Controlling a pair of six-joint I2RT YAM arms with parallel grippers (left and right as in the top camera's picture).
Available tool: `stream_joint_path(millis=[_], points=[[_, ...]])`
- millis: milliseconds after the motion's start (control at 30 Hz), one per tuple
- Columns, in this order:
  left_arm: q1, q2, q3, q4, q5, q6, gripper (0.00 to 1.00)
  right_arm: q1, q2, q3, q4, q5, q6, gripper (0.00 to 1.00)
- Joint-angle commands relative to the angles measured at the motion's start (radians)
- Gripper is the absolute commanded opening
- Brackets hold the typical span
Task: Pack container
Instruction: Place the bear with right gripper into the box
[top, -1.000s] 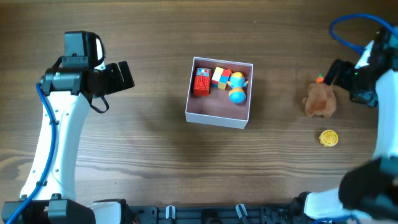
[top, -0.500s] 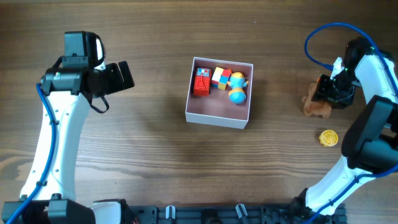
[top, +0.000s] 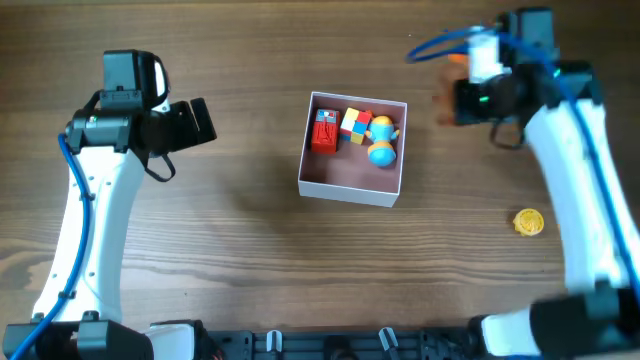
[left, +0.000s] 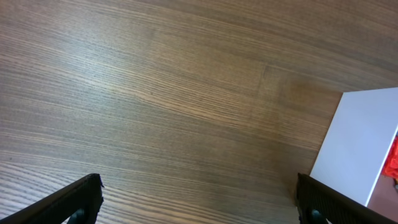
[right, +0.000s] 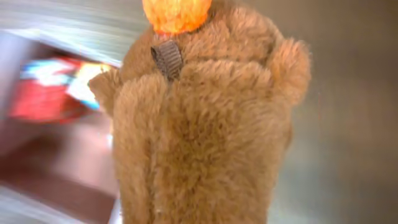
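Note:
The container (top: 345, 176), a shallow white-walled box with a pink inside, sits mid-table. It holds a red block (top: 324, 131), a multicoloured cube (top: 355, 124) and a yellow-and-blue figure (top: 382, 140). My right gripper (top: 462, 102) hangs in the air just right of the box, shut on a brown plush toy (top: 442, 103). That plush toy (right: 205, 137), with an orange tuft on top, fills the right wrist view and hides the fingers. The container (right: 56, 155) shows blurred behind it on the left. My left gripper (top: 200, 122) stands open over bare wood, left of the box.
A yellow disc (top: 529, 221) lies on the table at the right, below the right arm. The box's white wall (left: 360, 149) shows at the right edge of the left wrist view, beyond the right finger (left: 336, 202).
My right gripper shut on the brown plush toy, lifted it off the table at the right and carried it up and left towards the container. The left arm has not moved.

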Motion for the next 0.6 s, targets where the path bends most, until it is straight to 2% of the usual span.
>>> stream_joint_path(millis=[0, 67, 167, 367, 500, 533, 567], points=[[0.002, -0.005, -0.002, -0.001, 0.009, -0.014, 1.00, 0.215, -0.039, 0.010, 0.006, -0.014, -0.256, 0.04], [0.002, -0.005, -0.002, -0.001, 0.009, -0.014, 1.00, 0.301, -0.009, -0.014, 0.019, -0.015, -0.355, 0.04], [0.002, -0.005, -0.002, 0.000, 0.009, -0.014, 1.00, 0.349, 0.069, -0.050, 0.023, -0.092, -0.430, 0.08], [0.002, -0.005, -0.002, -0.001, 0.009, -0.014, 1.00, 0.360, 0.309, -0.062, 0.031, -0.116, -0.433, 0.13], [0.002, -0.005, -0.002, 0.000, 0.009, -0.014, 1.00, 0.365, 0.359, -0.063, 0.011, -0.168, -0.423, 0.20], [0.002, -0.005, -0.002, 0.000, 0.009, -0.014, 1.00, 0.371, 0.359, -0.063, 0.003, -0.168, -0.422, 0.24], [0.002, -0.005, -0.002, 0.000, 0.009, -0.014, 1.00, 0.376, 0.359, -0.063, -0.008, -0.168, -0.422, 0.38]])
